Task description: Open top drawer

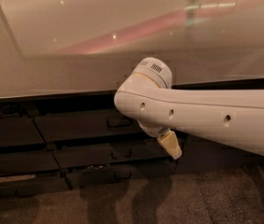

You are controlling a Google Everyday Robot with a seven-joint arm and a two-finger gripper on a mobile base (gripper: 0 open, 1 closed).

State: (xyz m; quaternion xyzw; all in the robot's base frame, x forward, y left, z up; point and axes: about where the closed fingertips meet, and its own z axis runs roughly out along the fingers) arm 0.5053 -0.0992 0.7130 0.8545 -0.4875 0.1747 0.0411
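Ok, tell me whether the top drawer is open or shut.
Shut: the top drawer sits level with the drawer beside it, no pale inside showing. The claw hangs right of its handle, not touching it.

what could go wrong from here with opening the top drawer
1. The gripper hangs to the right of and below the handle of the top drawer, roughly level with the middle drawer. It might catch that drawer's similar handle instead.
2. The arm hides the right end of the top drawer, so a bump there would probably go unseen.
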